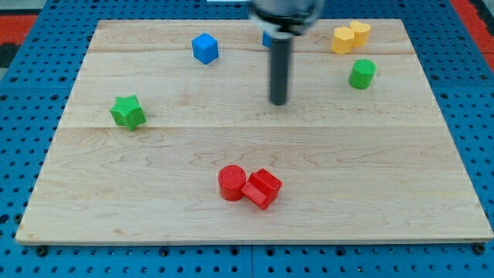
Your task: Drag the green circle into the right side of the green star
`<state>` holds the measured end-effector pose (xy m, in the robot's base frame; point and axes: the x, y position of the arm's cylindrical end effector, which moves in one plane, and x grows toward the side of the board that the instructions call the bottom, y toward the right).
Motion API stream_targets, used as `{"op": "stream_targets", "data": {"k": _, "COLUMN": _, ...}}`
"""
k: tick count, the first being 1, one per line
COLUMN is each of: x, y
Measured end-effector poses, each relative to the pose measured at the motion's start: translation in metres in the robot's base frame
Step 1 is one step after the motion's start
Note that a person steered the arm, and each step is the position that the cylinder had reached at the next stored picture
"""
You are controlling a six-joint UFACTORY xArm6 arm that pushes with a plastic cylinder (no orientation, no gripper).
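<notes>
The green circle [361, 73] stands at the view's upper right of the wooden board [154, 201]. The green star [127, 112] lies at the view's left, far from the circle. My tip [278, 102] is near the board's upper middle, between the two. It is about a hundred pixels to the left of the green circle and a little lower. It touches no block.
A blue cube [205, 48] sits at the top, left of the rod. Another blue block [267, 38] is mostly hidden behind the rod. Two yellow blocks [349, 36] touch at the top right. A red circle [231, 183] and a red block [262, 188] touch at the bottom middle.
</notes>
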<state>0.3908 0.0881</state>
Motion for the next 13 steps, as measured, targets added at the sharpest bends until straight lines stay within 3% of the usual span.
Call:
{"op": "stream_targets", "data": {"k": 1, "x": 0.0, "y": 0.09}}
{"op": "stream_targets", "data": {"k": 2, "x": 0.0, "y": 0.129}}
{"op": "stream_targets", "data": {"k": 4, "x": 0.0, "y": 0.149}}
{"op": "stream_targets", "data": {"k": 7, "x": -0.033, "y": 0.255}}
{"op": "stream_targets", "data": {"k": 9, "x": -0.063, "y": 0.22}}
{"op": "stream_targets", "data": {"k": 11, "x": -0.013, "y": 0.034}}
{"op": "stream_targets", "data": {"k": 12, "x": -0.017, "y": 0.135}}
{"op": "stream_targets", "data": {"k": 13, "x": -0.025, "y": 0.185}}
